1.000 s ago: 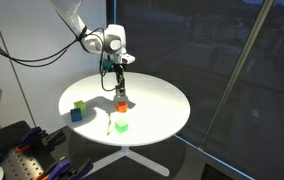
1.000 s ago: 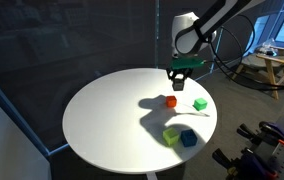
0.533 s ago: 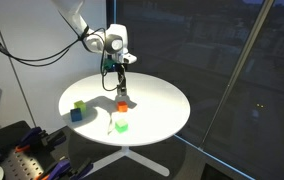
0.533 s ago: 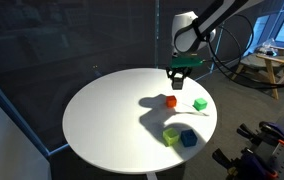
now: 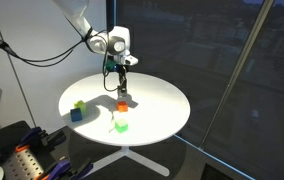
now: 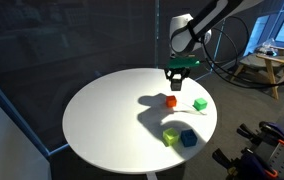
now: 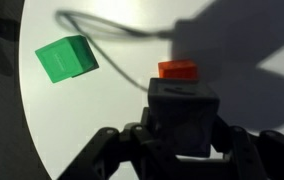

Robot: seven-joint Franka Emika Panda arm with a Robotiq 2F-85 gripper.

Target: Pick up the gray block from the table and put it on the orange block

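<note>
Round white table bearing loose cubes. Gripper above it, jaws closed on gray block, held off the surface. Orange block just beyond, on the tabletop, partly hidden. Light green cube near. Blue cube well apart.

Both exterior views stand well off and raised, looking down aslant over the whole round bench. In an exterior view the arm enters from 11 o'clock; in an exterior view the arm enters from 1 o'clock. The wrist view hangs close, facing down past the fingers and gray block. All three share the orange block and green cube.
</note>
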